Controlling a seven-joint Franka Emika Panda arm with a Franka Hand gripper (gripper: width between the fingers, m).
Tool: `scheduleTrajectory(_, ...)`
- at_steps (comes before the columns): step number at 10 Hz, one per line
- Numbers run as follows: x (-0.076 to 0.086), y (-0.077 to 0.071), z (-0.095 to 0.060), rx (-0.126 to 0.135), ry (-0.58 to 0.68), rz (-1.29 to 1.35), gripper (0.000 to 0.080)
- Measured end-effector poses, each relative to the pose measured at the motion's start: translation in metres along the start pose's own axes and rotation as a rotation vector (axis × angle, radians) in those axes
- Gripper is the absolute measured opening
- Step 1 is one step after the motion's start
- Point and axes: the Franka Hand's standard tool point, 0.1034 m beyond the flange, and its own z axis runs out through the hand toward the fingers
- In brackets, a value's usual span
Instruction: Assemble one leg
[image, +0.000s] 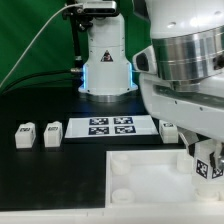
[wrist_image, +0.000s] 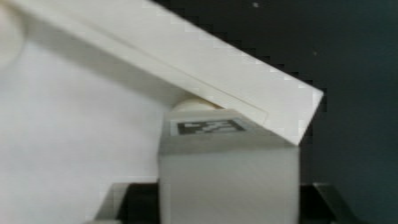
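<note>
While the hand (image: 203, 153) clamps the leg (image: 207, 168) over the panel (image: 150, 192) at the desk's (image: 50, 185) front edge, keep it upright and centred before pressing down.

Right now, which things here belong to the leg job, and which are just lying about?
Job in hand: gripper, held leg, white panel with corner sockets.
Lying about: three loose legs, marker board.

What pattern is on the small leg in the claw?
A square black-and-white marker tag on the white leg; the wrist view shows it best.
</note>
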Motion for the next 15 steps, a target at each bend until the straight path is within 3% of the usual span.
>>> scheduleTrajectory(2, -0.005, 0.0, 0.001, 0.031, -0.018, 0.29, 0.0303)
scheduleTrajectory(4, -0.004, 0.0, 0.001, 0.031, -0.017, 0.292, 0.0303)
scheduleTrajectory(5, -0.006, 0.0, 0.002, 0.028, -0.011, 0.175, 0.0303)
scheduleTrajectory(6, -0.009, -0.001, 0.001, 0.016, -0.006, -0.014, 0.0531)
scheduleTrajectory(7, -0.01, -0.003, -0.002, 0.007, -0.003, -0.183, 0.0531)
scheduleTrajectory(8, -0.01, -0.004, -0.003, 0.005, 0.006, -0.343, 0.0624)
scheduleTrajectory(11, -0.008, -0.002, 0.0, -0.005, 0.008, -0.666, 0.0648)
scheduleTrajectory(12, -0.004, -0.001, 0.002, -0.048, 0.035, -0.962, 0.0649)
scheduleTrajectory(13, -0.003, -0.003, 0.002, -0.055, 0.04, -1.064, 0.0649)
scheduleTrajectory(15, -0.004, -0.002, 0.002, -0.052, 0.039, -1.024, 0.0626)
